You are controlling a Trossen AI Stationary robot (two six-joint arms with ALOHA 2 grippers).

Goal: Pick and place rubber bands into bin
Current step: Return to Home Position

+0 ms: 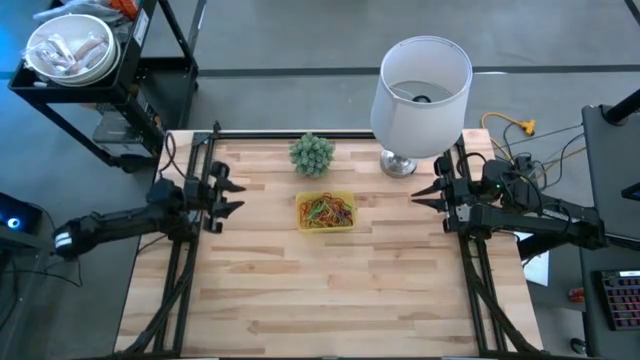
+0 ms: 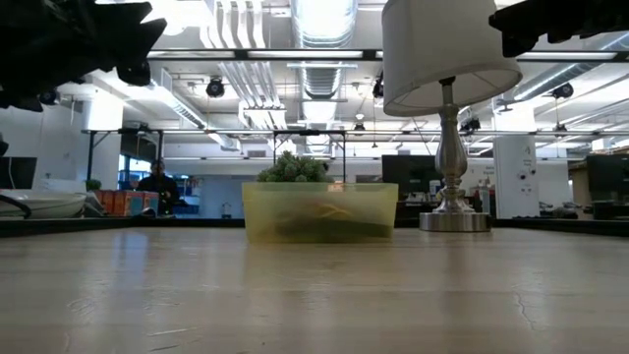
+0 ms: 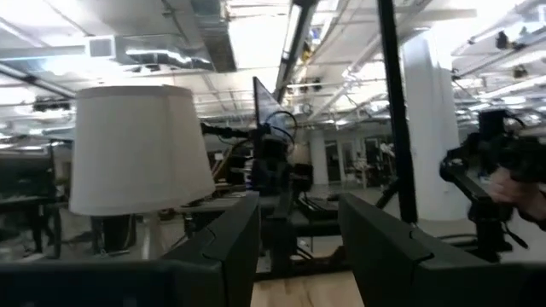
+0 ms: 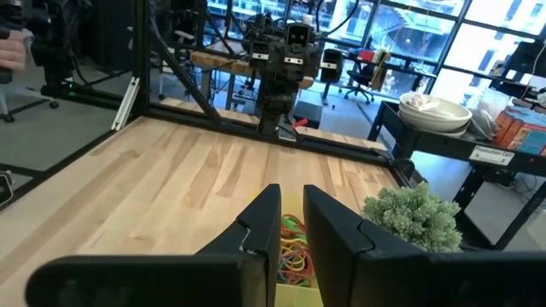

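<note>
Hard to make out: in the low view the rubber bands [image 2: 324, 224] are only a dim smear behind the cloudy front wall of the bin [image 2: 319, 197]. Single loops cannot be told apart there.
Cut off: the low view crops the shade of the lamp [image 2: 447, 59] at the top edge, and dark arm parts fill both upper corners.
Hidden: in the right wrist view that arm's own fingers [image 4: 260, 226] cover most of the bin, so only a few loops show in the slit between them.
Task things: a small shallow yellow plastic bin [image 1: 326, 230] sits at the centre of the high view. In it lies a tangle of thin red, yellow, green and orange rubber bands [image 1: 326, 211].
Left gripper [image 1: 236, 196]: at the left edge of the table, middle left of the frame, its fingers spread and holding nothing.
Right gripper [image 1: 420, 196]: middle right of the frame, tips a narrow gap apart and holding nothing. Both grippers are well apart from the bin.
Surface: a pale wooden plank table [image 1: 330, 290].
Room: a large hall with ceiling ducts and strip lights. A person [image 2: 157, 182] sits far back on the left.
Around: a little green plant [image 1: 312, 154] stands just above the bin in the frame. A white-shaded lamp on a metal foot [image 1: 422, 82] is at the upper right, and a stack of white bowls rests on a black cart at the upper left.
</note>
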